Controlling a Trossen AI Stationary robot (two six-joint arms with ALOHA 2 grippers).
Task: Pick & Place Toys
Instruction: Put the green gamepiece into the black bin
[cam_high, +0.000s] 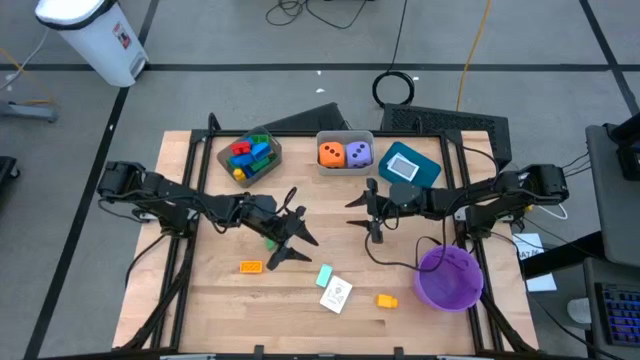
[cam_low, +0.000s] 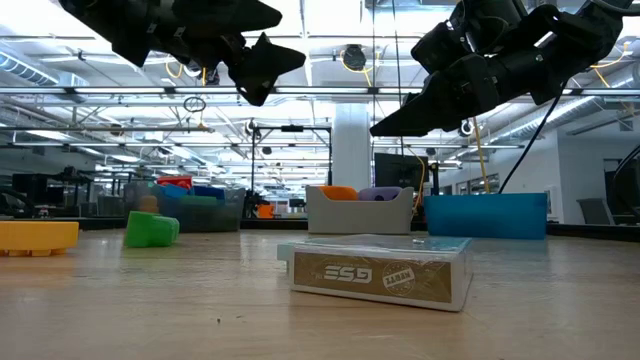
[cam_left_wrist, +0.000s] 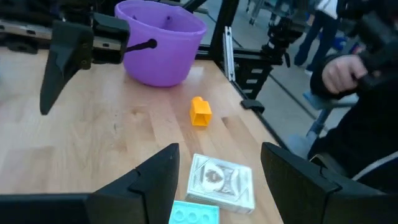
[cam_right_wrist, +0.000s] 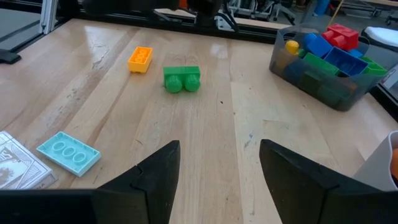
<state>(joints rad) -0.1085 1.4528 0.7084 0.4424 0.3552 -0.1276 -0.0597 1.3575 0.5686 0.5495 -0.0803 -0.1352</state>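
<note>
the left gripper (cam_high: 290, 238) hangs above the table with fingers apart, holding nothing. the green block (cam_right_wrist: 181, 79) lies just beside it, and the card pack (cam_left_wrist: 222, 181) and teal block (cam_left_wrist: 194, 213) lie ahead between its fingers. the right gripper (cam_high: 365, 212) is also apart and empty, near the grey bin (cam_high: 345, 166).

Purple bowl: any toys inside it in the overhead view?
No. The purple bowl shows only its bare inside from above; the nearest toy, an orange block, lies on the table beside it.
</note>
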